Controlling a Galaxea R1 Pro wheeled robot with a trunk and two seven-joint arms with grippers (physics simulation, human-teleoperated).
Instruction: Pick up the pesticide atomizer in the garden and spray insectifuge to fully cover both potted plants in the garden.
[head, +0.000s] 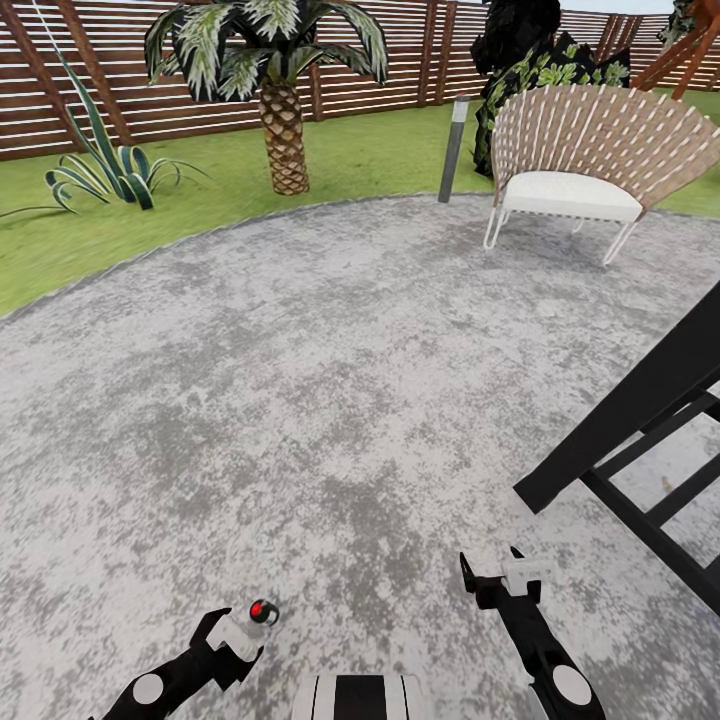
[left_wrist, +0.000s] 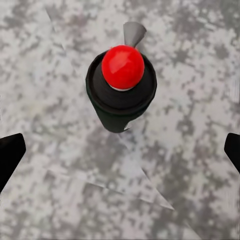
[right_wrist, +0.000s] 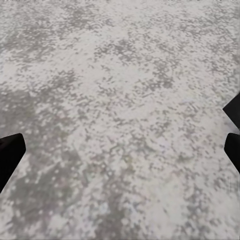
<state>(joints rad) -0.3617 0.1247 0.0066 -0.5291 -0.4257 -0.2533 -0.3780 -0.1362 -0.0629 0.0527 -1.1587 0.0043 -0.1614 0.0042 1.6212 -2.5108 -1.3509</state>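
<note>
The pesticide atomizer (head: 256, 618) is a small bottle with a red ball top, a dark collar and a dark greenish body. My left gripper (head: 238, 634) is open above that bottle, low over the round grey patio (head: 330, 380). The left wrist view looks down the bottle at the red top (left_wrist: 123, 66) and grey nozzle, with the dark fingertips (left_wrist: 10, 152) at the sides. My right gripper (head: 490, 572) hangs open over bare paving, nothing between its fingers (right_wrist: 10, 155). One agave-like potted plant (head: 105, 172) grows on the lawn at the far left. The other plant is out of view.
A scaly-trunked palm (head: 283, 110) stands beyond the patio's far edge. A grey post (head: 453, 150), a woven chair (head: 585, 160) and a dark leafy bush (head: 530, 60) sit at the back right. A black frame (head: 640, 430) juts in close on the right. A slatted fence (head: 400, 60) closes the lawn.
</note>
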